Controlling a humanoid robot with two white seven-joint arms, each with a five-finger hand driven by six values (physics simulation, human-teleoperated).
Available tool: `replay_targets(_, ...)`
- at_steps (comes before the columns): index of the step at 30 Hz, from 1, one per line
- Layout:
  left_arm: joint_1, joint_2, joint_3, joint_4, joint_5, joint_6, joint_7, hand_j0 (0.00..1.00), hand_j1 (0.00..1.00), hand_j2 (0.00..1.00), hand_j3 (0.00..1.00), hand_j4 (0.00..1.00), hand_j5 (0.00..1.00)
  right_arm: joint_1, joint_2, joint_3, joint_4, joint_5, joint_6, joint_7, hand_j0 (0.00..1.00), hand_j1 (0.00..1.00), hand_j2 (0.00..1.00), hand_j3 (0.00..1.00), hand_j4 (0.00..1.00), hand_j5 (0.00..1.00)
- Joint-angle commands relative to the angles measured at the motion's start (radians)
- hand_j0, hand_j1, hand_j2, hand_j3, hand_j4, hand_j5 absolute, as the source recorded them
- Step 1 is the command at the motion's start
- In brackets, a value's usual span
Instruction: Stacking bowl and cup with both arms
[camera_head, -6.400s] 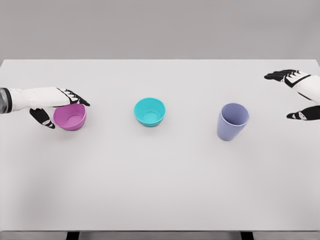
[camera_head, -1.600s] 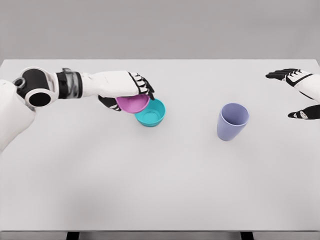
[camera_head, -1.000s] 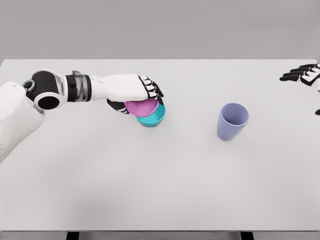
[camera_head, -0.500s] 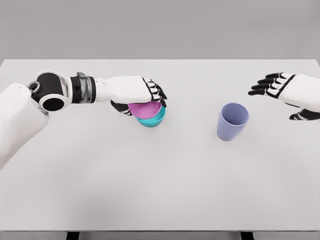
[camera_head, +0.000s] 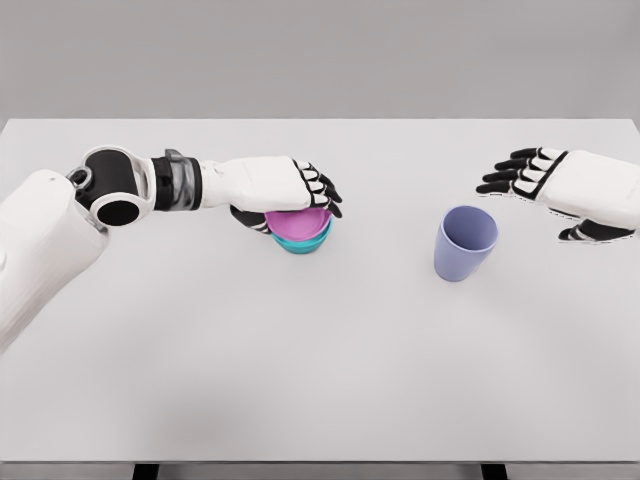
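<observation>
A pink bowl (camera_head: 300, 223) now sits inside the teal bowl (camera_head: 305, 242) near the table's middle. My left hand (camera_head: 300, 197) lies over the pink bowl's far rim, fingers and thumb curled around it. A lavender cup (camera_head: 465, 243) stands upright to the right. My right hand (camera_head: 545, 195) hovers just right of and behind the cup, fingers spread, holding nothing and not touching the cup.
The white table (camera_head: 320, 350) spreads wide in front of the bowls and cup. Its front edge runs along the bottom of the view. The left arm (camera_head: 120, 190) stretches across the table's left part.
The left hand carried the pink bowl from the left side rightward and lowered it into the teal bowl. The right hand came in from the right edge toward the cup.
</observation>
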Motion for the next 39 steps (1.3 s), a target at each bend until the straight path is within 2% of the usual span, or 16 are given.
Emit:
replay_targets(1,0.000,0.000,0.001,0.000,0.005,0.003,0.000,0.90,0.90,0.90,0.90,0.90,0.90,0.000,0.000,0.012,0.000,0.050,0.003,0.000,1.00,1.00,1.00,1.00,1.00,1.00)
replay_targets(5,0.000,0.000,0.001,0.000,0.005,0.003,0.000,0.94,0.94,0.94,0.94,0.94,0.94,-0.051,-0.003,0.069,0.007,0.073,0.003,0.000,1.00,1.00,1.00,1.00,1.00,1.00)
replay_targets(6,0.000,0.000,0.001,0.000,0.005,0.003,0.000,0.96,0.96,0.96,0.96,0.96,0.96,-0.074,-0.003,0.072,0.023,0.078,0.003,0.000,1.00,1.00,1.00,1.00,1.00,1.00)
replay_targets(8,0.000,0.000,0.001,0.000,0.005,0.003,0.000,0.96,0.96,0.96,0.96,0.96,0.96,-0.132,-0.003,0.133,0.052,0.078,0.003,0.000,1.00,1.00,1.00,1.00,1.00,1.00)
replay_targets(15,0.002,0.000,0.001,-0.009,0.005,0.003,0.000,0.97,0.97,0.97,0.97,0.97,0.97,-0.141,-0.003,0.210,0.001,0.076,0.003,0.000,1.00,1.00,1.00,1.00,1.00,1.00)
replay_targets(18,0.003,0.000,0.001,-0.015,0.005,0.003,0.000,0.97,0.97,0.97,0.97,0.97,0.97,-0.176,0.002,0.262,0.001,0.076,0.003,0.000,1.00,1.00,1.00,1.00,1.00,1.00)
replay_targets(25,-0.003,0.031,0.016,-0.060,0.034,0.003,0.000,1.00,1.00,1.00,1.00,1.00,1.00,-0.179,0.010,0.270,0.000,0.076,0.003,0.000,1.00,1.00,1.00,1.00,1.00,1.00)
replay_targets(28,-0.014,0.100,0.016,-0.097,0.128,0.003,0.000,1.00,1.00,1.00,1.00,1.00,1.00,-0.183,0.010,0.281,0.001,0.076,0.003,0.000,1.00,1.00,1.00,1.00,1.00,1.00)
replay_targets(31,-0.020,0.183,0.018,-0.118,0.266,0.003,0.000,1.00,1.00,1.00,1.00,1.00,1.00,-0.204,0.017,0.313,0.001,0.076,0.003,0.000,1.00,1.00,1.00,1.00,1.00,1.00)
replay_targets(35,-0.026,0.201,0.021,-0.118,0.287,0.003,0.000,1.00,1.00,1.00,1.00,1.00,1.00,-0.206,0.019,0.344,0.010,0.090,0.003,0.000,1.00,1.00,1.00,1.00,1.00,1.00)
replay_targets(36,-0.022,0.213,0.044,-0.117,0.315,0.003,0.000,1.00,1.00,1.00,1.00,1.00,1.00,-0.206,0.019,0.344,0.012,0.094,0.003,0.000,1.00,1.00,1.00,1.00,1.00,1.00)
replay_targets(37,-0.021,0.227,0.047,-0.112,0.351,0.003,0.000,1.00,1.00,1.00,1.00,1.00,1.00,-0.206,0.019,0.344,0.013,0.096,0.003,0.000,1.00,1.00,1.00,1.00,1.00,1.00)
replay_targets(39,-0.011,0.289,0.047,-0.112,0.477,0.003,0.000,1.00,1.00,1.00,1.00,1.00,1.00,-0.206,0.020,0.344,0.020,0.101,0.003,0.000,1.00,1.00,1.00,1.00,1.00,1.00)
